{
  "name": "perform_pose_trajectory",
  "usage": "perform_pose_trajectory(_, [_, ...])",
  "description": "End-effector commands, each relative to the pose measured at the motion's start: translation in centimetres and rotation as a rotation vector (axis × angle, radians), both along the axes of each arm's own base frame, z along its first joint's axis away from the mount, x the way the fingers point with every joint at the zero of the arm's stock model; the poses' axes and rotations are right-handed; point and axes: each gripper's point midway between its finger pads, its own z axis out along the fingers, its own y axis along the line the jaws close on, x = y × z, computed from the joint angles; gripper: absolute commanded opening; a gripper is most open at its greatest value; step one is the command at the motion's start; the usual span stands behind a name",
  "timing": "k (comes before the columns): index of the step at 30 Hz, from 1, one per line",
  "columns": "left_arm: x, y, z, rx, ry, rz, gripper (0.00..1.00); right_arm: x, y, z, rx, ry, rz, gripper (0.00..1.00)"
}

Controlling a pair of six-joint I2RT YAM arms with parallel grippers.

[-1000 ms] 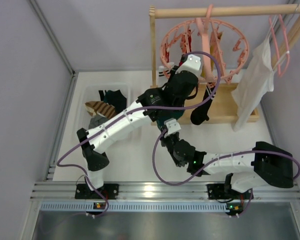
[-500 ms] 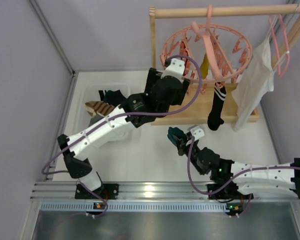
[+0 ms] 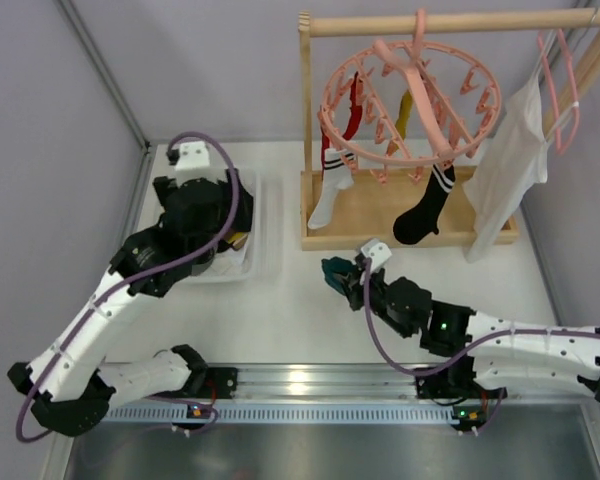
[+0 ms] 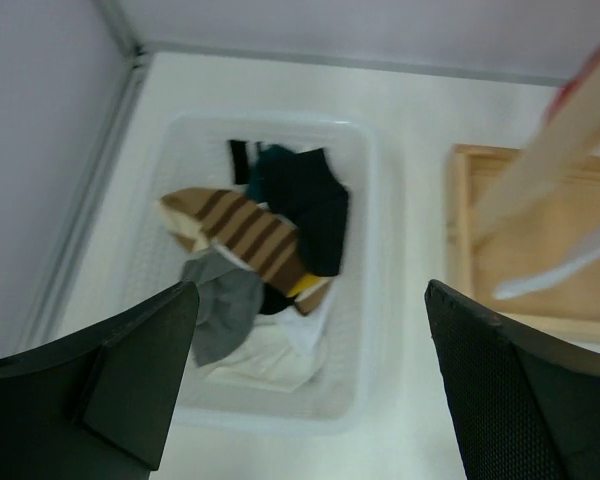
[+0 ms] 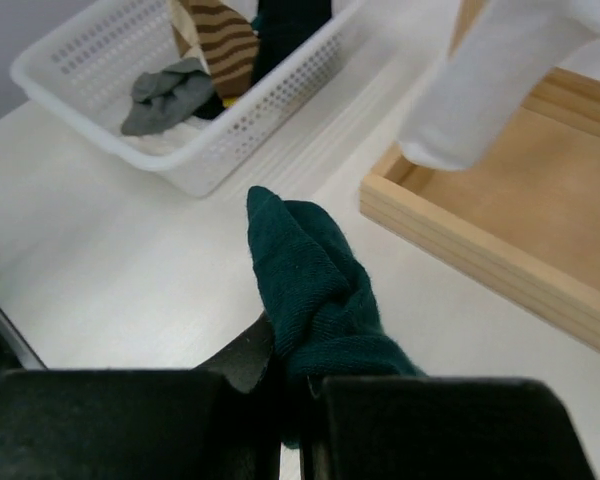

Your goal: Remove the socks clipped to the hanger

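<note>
Pale walls close in a white table (image 3: 280,320), and in the overhead view the wooden rack (image 3: 450,20) stands at 1 o'clock with the round pink hanger (image 3: 410,70) hooked on its rail. Four socks hang clipped to that ring: a white one with dark stripes (image 3: 325,195) at its 8 o'clock, a red one (image 3: 352,105) at 9 o'clock, a mustard yellow one (image 3: 405,110) near the hub, and a black one with white stripes (image 3: 420,215) at 5 o'clock. The teal sock (image 5: 315,290) is free of the pegs. The right gripper (image 5: 290,375) is closed on one end of it, well above the table just off centre toward 5 o'clock. The white basket (image 3: 255,250) sits at 9 o'clock and already holds a heap of socks, among them a brown striped one (image 4: 245,235) and a grey one (image 4: 225,305). The left gripper (image 4: 310,290) hovers above that heap with its fingers spread wide and nothing between them. By my reading the job is part done: the teal sock needs only dropping into the basket, while four socks are left to unclip.
</note>
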Motion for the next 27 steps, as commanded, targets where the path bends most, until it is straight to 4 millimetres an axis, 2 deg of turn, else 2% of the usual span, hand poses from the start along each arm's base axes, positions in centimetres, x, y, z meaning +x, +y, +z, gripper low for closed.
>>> perform_pose_trajectory(1, [-0.5,4.6,-2.6,-0.009,0.082,0.122,0.98,-0.6,4.2,4.6,0.037,0.017,0.143,0.00])
perform_pose_trajectory(2, [-0.7,5.7,-2.5,-0.011,0.078,0.156,0.98,-1.0,5.4,5.0,0.030,0.025,0.185,0.00])
perform_pose_trajectory(3, [-1.1,6.0,-2.6,-0.009,0.083,0.165,0.98,-0.6,6.9,4.1,-0.009,0.049,0.201,0.00])
perform_pose_trajectory(4, [-1.6,6.6,-2.2,-0.027,0.066,0.172,0.98,-0.9,8.7,6.3,0.032,0.042,0.260,0.00])
perform_pose_trajectory(5, [-2.0,7.1,-2.0,-0.032,0.057,0.185,0.99,-1.0,9.9,6.7,0.037,0.052,0.294,0.00])
perform_pose_trajectory(6, [-2.3,7.7,-2.1,-0.028,0.051,0.202,0.98,-0.1,11.4,5.1,-0.001,0.088,0.308,0.01])
perform_pose_trajectory(7, [-3.0,8.4,-1.5,-0.046,0.023,0.216,0.98,0.0,13.3,7.6,0.039,0.080,0.368,0.00])
perform_pose_trajectory(8, [-3.4,9.0,-1.2,-0.059,0.002,0.235,0.98,0.6,14.4,7.7,0.036,0.099,0.386,0.00])
perform_pose_trajectory(9, [-3.9,9.9,-1.3,-0.064,-0.014,0.277,0.98,2.4,15.8,5.5,-0.002,0.141,0.378,0.00])
perform_pose_trajectory(10, [-4.8,10.9,-0.7,-0.095,-0.054,0.301,0.98,3.1,17.5,8.3,0.044,0.124,0.415,0.00])
perform_pose_trajectory(11, [-5.2,11.6,-0.6,-0.103,-0.071,0.325,0.98,4.1,18.5,8.6,0.042,0.126,0.418,0.00])
perform_pose_trajectory(12, [-5.6,12.3,-1.1,-0.087,-0.077,0.357,0.98,5.5,19.8,5.3,-0.031,0.185,0.413,0.01])
perform_pose_trajectory(13, [-6.3,13.1,-0.9,-0.096,-0.099,0.374,0.98,6.6,21.6,8.8,0.009,0.147,0.429,0.01])
perform_pose_trajectory(14, [-6.5,13.6,-1.0,-0.093,-0.107,0.391,0.98,7.4,23.6,5.3,-0.056,0.204,0.457,0.01])
perform_pose_trajectory(15, [-6.7,13.7,-1.5,-0.085,-0.102,0.395,0.98,7.9,24.3,4.2,-0.097,0.242,0.464,0.01])
perform_pose_trajectory(16, [-7.2,14.3,-1.5,-0.099,-0.118,0.414,0.98,8.9,26.0,7.4,-0.053,0.204,0.472,0.01])
perform_pose_trajectory(17, [-7.3,14.4,-2.1,-0.099,-0.116,0.419,0.98,9.7,27.6,4.0,-0.099,0.248,0.480,0.01])
perform_pose_trajectory(18, [-7.7,14.6,-2.2,-0.134,-0.132,0.424,0.98,10.0,28.1,3.0,-0.127,0.277,0.482,0.02])
perform_pose_trajectory(19, [-7.8,14.6,-2.4,-0.147,-0.136,0.427,0.98,10.7,29.3,5.6,-0.087,0.237,0.486,0.06])
perform_pose_trajectory(20, [-7.9,14.7,-2.6,-0.159,-0.139,0.428,0.98,11.5,30.0,3.6,-0.107,0.263,0.473,0.23])
perform_pose_trajectory(21, [-7.9,14.6,-3.2,-0.159,-0.133,0.430,0.98,11.8,30.2,3.8,-0.098,0.267,0.473,0.35])
perform_pose_trajectory(22, [-8.0,14.8,-3.2,-0.162,-0.137,0.431,0.98,11.8,30.5,4.5,-0.070,0.262,0.492,0.65])
perform_pose_trajectory(24, [-7.9,14.7,-3.5,-0.146,-0.129,0.434,0.98,11.8,30.1,6.1,-0.040,0.238,0.497,0.94])
perform_pose_trajectory(25, [-7.6,14.6,-3.7,-0.133,-0.119,0.436,0.98,11.6,29.7,6.0,-0.046,0.237,0.500,0.99])
perform_pose_trajectory(26, [-7.5,14.3,-3.9,-0.133,-0.112,0.426,0.98,11.3,29.0,8.2,-0.030,0.200,0.500,0.99])
perform_pose_trajectory(27, [-7.4,14.1,-4.0,-0.133,-0.104,0.416,0.98,11.3,28.1,9.2,-0.026,0.186,0.488,0.99])
